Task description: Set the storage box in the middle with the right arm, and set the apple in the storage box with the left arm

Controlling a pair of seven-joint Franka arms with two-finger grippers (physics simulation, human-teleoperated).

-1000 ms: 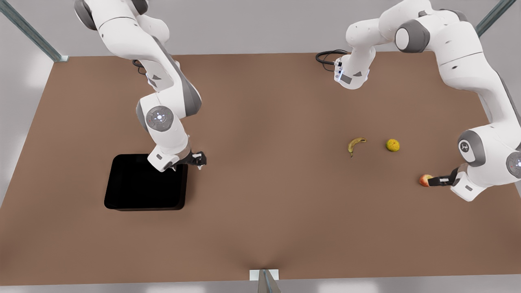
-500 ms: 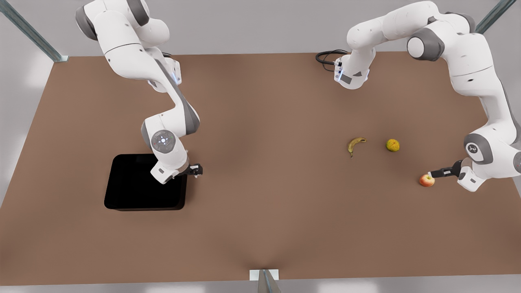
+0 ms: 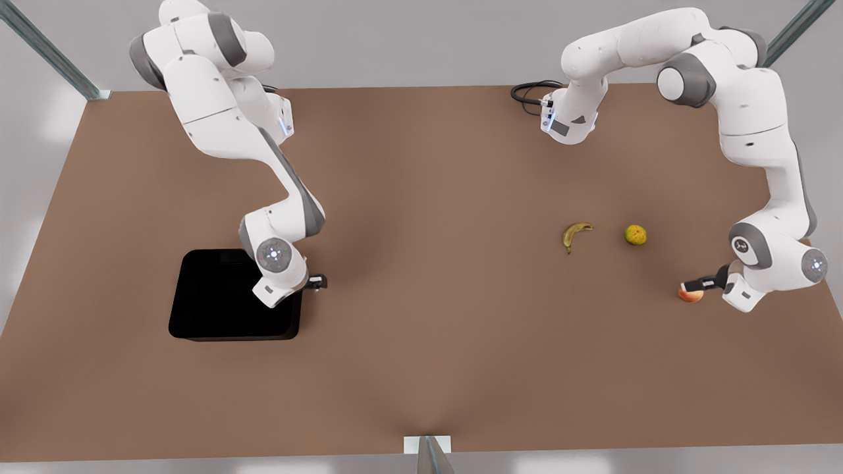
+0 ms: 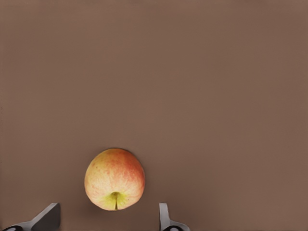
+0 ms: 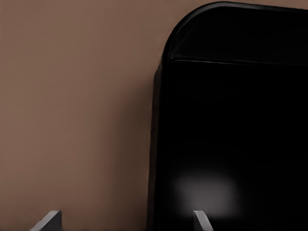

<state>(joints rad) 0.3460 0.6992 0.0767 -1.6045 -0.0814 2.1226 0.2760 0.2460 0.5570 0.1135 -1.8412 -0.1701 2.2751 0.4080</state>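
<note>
The black storage box [image 3: 204, 299] sits on the brown table at the front view's left. My right gripper [image 3: 318, 282] hangs open over the box's wall nearest the table's middle. In the right wrist view its fingertips [image 5: 201, 220] straddle the rim of the storage box [image 5: 231, 120]. The red-and-yellow apple [image 3: 689, 295] lies at the front view's far right, partly covered by my left gripper [image 3: 695, 285]. The left wrist view has the apple [image 4: 114, 179] just ahead of the open left gripper [image 4: 107, 223], between its two fingertips [image 4: 48, 219], untouched.
A banana [image 3: 576, 234] and a yellow-green bumpy fruit [image 3: 635, 234] lie on the table between the middle and the apple. A black cable [image 3: 530, 92] coils at the back by the arm's base. Bare brown table [image 3: 421, 276] spans the middle.
Both arms have come down. The right gripper sank toward the box's rim. The left gripper drew in over the apple, which has not moved.
</note>
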